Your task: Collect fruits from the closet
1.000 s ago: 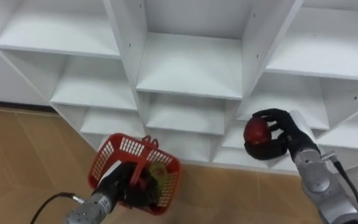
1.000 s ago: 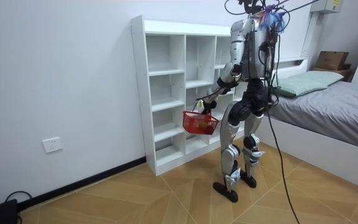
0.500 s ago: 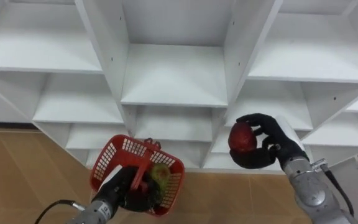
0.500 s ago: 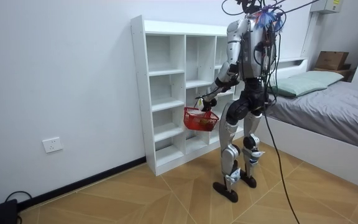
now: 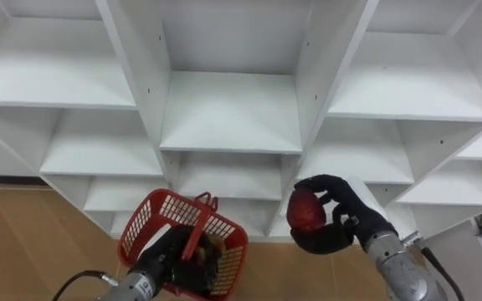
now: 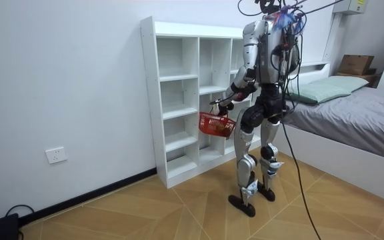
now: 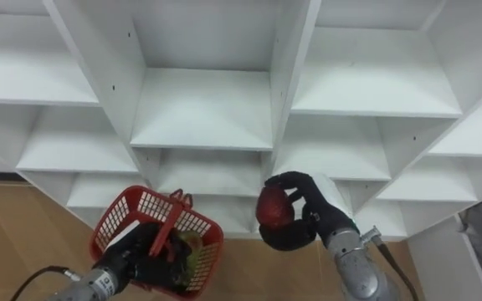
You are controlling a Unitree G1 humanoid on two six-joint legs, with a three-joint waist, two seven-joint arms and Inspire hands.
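Before white closet (image 5: 228,109), above wood floor (image 5: 32,238): clutches red fruit (image 5: 305,209) in right hand (image 5: 348,220), grips handle of red basket (image 5: 145,219) in left hand (image 5: 174,259).

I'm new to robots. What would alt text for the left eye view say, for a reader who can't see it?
The robot's right hand grips a red fruit in front of a white closet of open shelves. Its left hand holds a red basket by the handle, above a wooden floor.
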